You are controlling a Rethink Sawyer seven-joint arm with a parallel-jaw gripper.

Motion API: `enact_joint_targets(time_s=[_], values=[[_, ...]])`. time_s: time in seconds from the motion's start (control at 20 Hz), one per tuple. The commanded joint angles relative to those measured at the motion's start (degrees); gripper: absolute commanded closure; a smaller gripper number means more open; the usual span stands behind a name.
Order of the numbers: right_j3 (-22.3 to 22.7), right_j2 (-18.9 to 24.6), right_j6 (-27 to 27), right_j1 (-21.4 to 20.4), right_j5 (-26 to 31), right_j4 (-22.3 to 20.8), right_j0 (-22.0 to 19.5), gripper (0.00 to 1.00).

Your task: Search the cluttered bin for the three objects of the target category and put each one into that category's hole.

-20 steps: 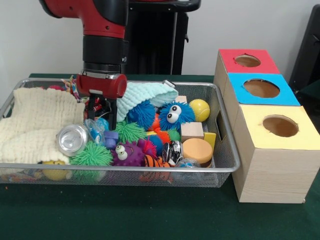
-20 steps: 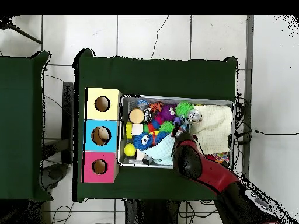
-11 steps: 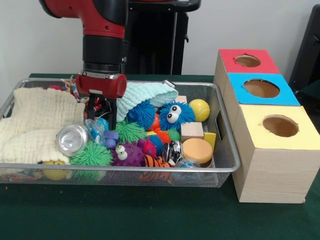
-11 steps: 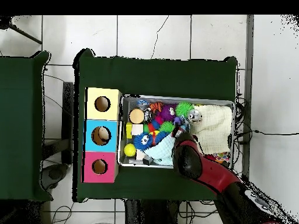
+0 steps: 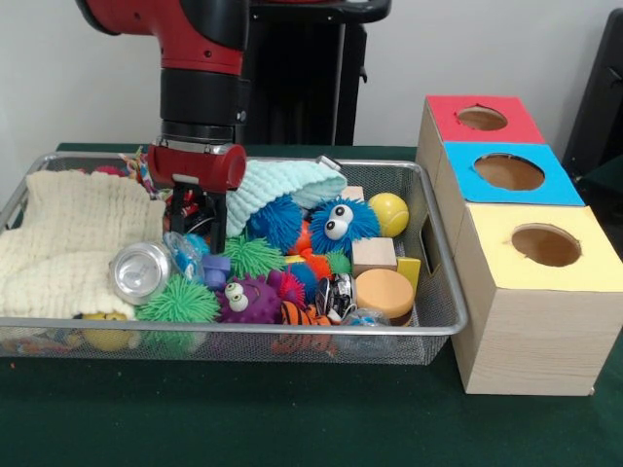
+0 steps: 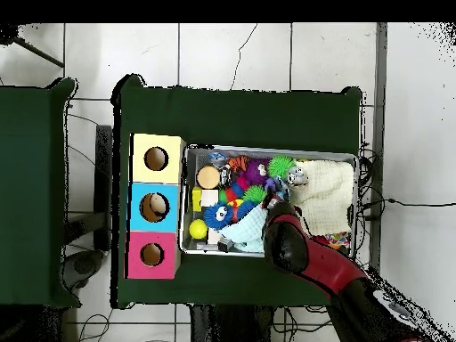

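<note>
Gripper (image 5: 200,219) sits low inside the wire bin (image 5: 443,292), between the cream cloth (image 5: 73,238) and the mint cloth (image 5: 282,185), just above a blue toy (image 5: 195,255). Its grip is released. Box with three holes (image 5: 526,243) stands just beside the bin.

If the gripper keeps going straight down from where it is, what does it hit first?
Most likely the crinkly clear-and-blue plastic wrapper beside the shiny silver can. The gripper points down into the wire mesh bin, its tips just above that wrapper. Depth is unclear; it may already touch.
</note>
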Motion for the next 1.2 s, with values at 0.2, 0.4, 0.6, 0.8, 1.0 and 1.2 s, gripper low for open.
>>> enact_joint_targets(time_s=[0.2,0.4,0.6,0.8,1.0,1.2], values=[[0.86,0.56,14.01,0.54,-0.33,3.76,0.68,0.00],[2.26,-0.30,13.08,-1.58,3.48,4.67,0.91,0.00],[3.53,0.42,11.57,-3.33,7.07,4.07,-0.75,0.00],[3.79,-0.52,9.97,-5.78,12.49,4.83,-0.59,0.00],[3.59,-0.91,9.02,-6.90,16.67,5.05,-0.88,0.00],[3.13,-1.10,9.29,-6.46,16.82,4.41,-0.82,0.00]])
